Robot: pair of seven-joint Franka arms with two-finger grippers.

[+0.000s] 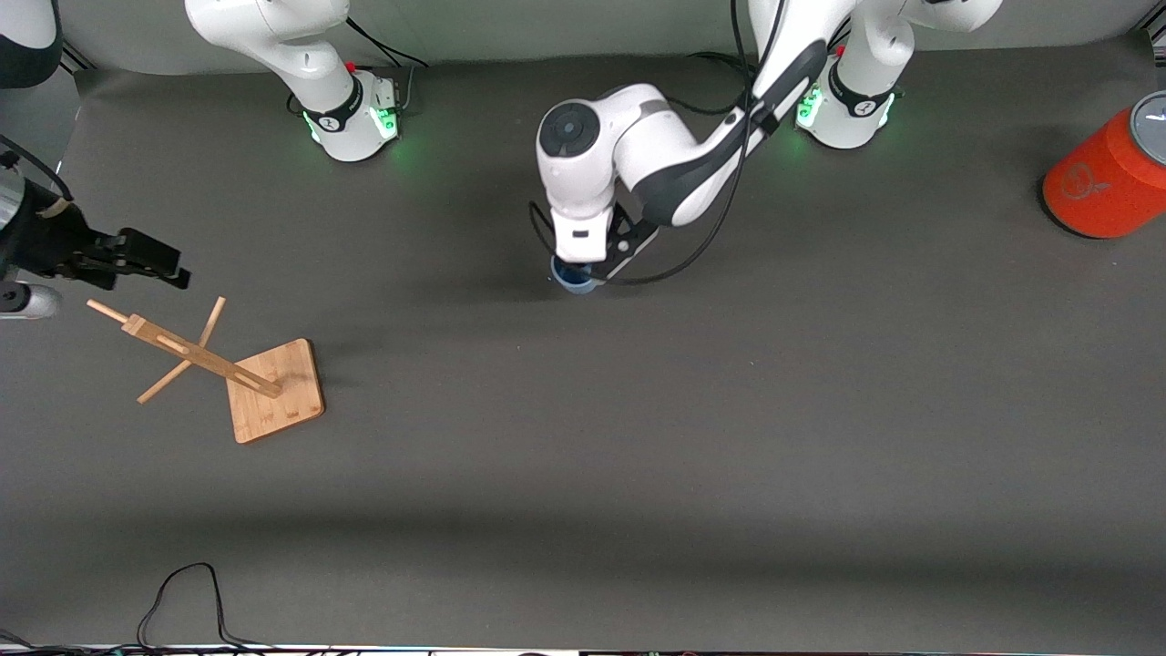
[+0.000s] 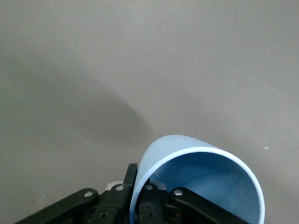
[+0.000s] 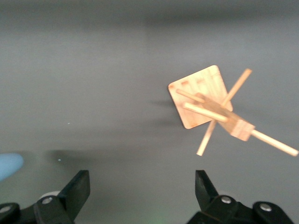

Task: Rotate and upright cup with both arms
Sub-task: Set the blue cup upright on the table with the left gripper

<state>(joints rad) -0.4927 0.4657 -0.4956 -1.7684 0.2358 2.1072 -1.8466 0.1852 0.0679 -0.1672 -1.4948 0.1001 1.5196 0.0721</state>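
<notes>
The light-blue cup (image 1: 576, 281) is at mid-table, under the left arm's wrist. My left gripper (image 1: 590, 271) is shut on it. In the left wrist view the left gripper (image 2: 141, 181) pinches the cup's (image 2: 205, 179) rim wall, one finger outside and one inside, and the open mouth faces the camera. I cannot tell whether the cup touches the table. My right gripper (image 1: 164, 267) is open and empty, waiting above the table at the right arm's end, next to the wooden rack. In the right wrist view the right gripper (image 3: 142, 186) has its jaws wide apart, and the cup (image 3: 8, 166) shows at the edge.
A wooden rack (image 1: 273, 390) with a square base and crossed pegs stands near the right gripper; it also shows in the right wrist view (image 3: 202, 102). A large orange cylinder (image 1: 1104, 182) with a grey top lies at the right edge of the front view. A black cable (image 1: 187, 592) loops at the table's near edge.
</notes>
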